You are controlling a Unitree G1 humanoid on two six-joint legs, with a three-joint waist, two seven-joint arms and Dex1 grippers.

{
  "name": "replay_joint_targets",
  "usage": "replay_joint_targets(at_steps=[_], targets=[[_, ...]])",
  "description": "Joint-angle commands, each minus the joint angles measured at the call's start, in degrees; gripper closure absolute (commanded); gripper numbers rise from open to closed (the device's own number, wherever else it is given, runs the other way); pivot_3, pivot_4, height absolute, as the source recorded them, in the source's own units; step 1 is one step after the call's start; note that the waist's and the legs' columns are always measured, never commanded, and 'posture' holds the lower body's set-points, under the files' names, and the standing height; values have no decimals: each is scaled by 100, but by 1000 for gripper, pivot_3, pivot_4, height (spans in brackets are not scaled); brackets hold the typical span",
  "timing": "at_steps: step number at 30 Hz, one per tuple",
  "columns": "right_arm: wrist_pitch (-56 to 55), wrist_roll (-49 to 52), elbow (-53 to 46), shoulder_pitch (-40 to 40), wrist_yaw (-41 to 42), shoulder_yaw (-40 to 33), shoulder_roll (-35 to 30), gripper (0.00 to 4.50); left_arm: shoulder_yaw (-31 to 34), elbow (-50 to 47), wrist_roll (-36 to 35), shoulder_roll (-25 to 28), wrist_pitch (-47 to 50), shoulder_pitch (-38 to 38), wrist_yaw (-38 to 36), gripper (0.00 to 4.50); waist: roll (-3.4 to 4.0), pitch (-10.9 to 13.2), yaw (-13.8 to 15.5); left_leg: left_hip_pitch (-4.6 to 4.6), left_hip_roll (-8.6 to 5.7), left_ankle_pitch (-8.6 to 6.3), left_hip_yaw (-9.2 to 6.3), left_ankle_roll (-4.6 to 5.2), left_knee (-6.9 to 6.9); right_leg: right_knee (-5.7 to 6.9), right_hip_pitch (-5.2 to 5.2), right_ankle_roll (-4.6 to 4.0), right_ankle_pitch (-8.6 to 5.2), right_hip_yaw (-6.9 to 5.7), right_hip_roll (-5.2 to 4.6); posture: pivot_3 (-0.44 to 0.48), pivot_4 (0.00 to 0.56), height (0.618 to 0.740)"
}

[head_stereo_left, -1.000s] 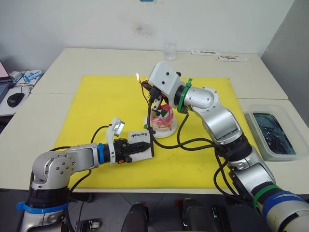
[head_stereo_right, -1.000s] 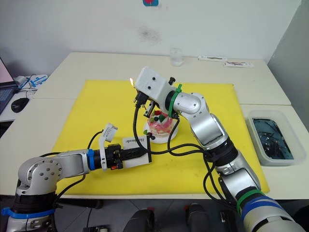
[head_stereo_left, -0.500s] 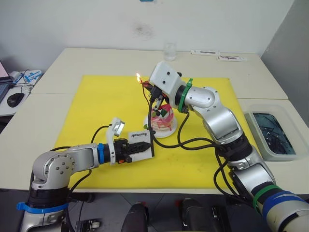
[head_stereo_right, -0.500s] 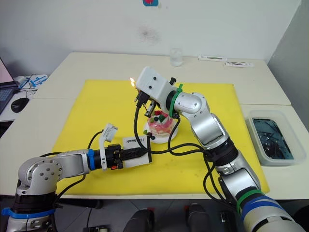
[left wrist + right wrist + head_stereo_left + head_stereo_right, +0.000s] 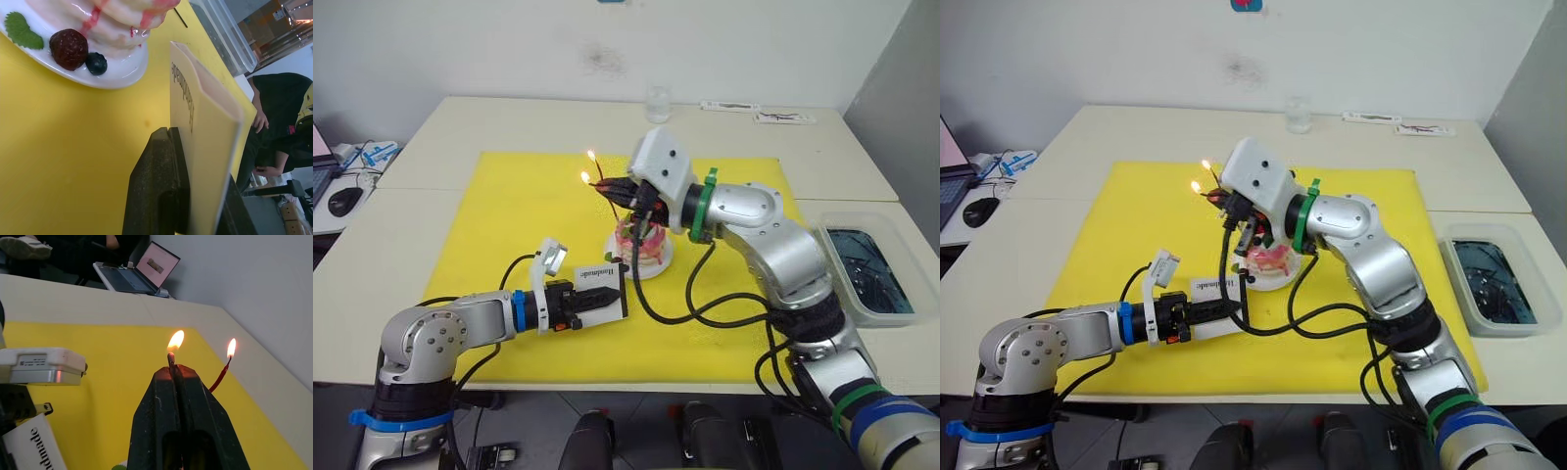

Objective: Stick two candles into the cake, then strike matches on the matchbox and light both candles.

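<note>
1. The right gripper (image 5: pixel 175 374) is still over the cake (image 5: pixel 639 241), its fingers pinched together on a burning match (image 5: pixel 171 358).
2. Two flames now show where there was one: the match's and the red candle (image 5: pixel 219 377), lit at its tip.
3. The cake sits at mat centre; the matchbox (image 5: pixel 598 290) is at 7 o'clock from it, clamped in the left gripper (image 5: pixel 590 300).
4. One candle looks done; the tan one probably remains.

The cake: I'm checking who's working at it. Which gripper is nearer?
Right. The right gripper holds a burning match just above the cake; the left gripper, clamping the matchbox, sits beside its plate, lower and nearer the robot.
</note>
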Motion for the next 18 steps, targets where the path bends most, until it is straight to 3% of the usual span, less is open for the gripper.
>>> replay_joint_targets(at_steps=[1, 10, 18], targets=[[314, 421, -743, 282, 218, -510, -499, 4492, -46, -165, -180, 69, 55, -73, -207, 4500, 0, 0, 4, 0, 0, 0, 1, 0, 0, 0, -1, 5, -3, 1, 0, 0, 150, 740], [1141, 1213, -2110, 1863, 366, -2026, -2177, 4492, -173, -219, -215, 102, 97, -52, -387, 4500, 0, 0, 45, -3, 0, -1, 4, 1, -5, -3, -4, 19, -17, 2, 0, 0, 150, 740], [724, 769, -1600, 3640, 170, -3920, -3323, 4492, -326, -342, -295, 107, 119, -15, -528, 4500, -1, 0, 53, -2, -1, -1, 22, 2, 4, -10, 0, 10, -24, 16, -1, 0, 150, 740]])
